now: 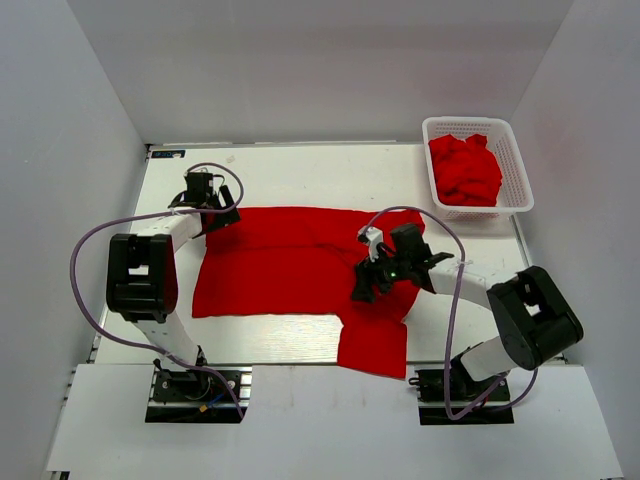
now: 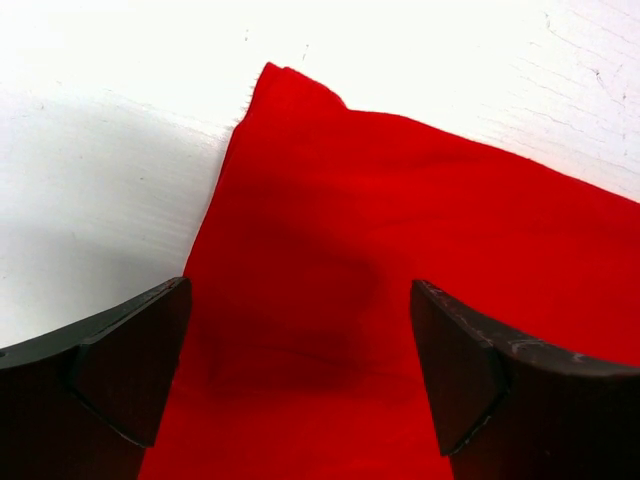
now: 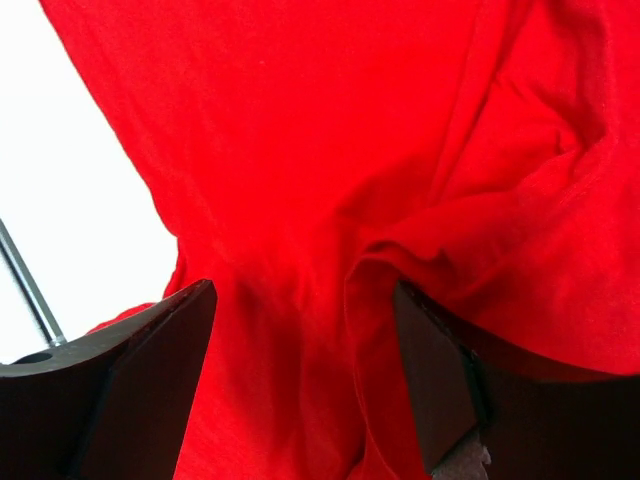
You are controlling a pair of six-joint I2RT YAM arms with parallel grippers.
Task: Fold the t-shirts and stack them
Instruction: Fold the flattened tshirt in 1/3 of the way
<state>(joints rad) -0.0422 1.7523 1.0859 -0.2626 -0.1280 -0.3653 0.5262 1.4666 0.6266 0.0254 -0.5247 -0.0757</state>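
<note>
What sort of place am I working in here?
Probably a lab test booth, not a home: plain white walls box in a white table, arm bases sit at its near edge, and a basket of red shirts sits far right.

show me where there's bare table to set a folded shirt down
Widest: the far strip of table between the spread shirt and the back wall, left of the basket. Narrower: the near strip between the shirt's hem and the table edge. Crowded: the middle, covered by the shirt.

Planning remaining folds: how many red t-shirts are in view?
2: one t-shirt spread on the table, one t-shirt heap in the basket, far right; it may hide more.
</note>
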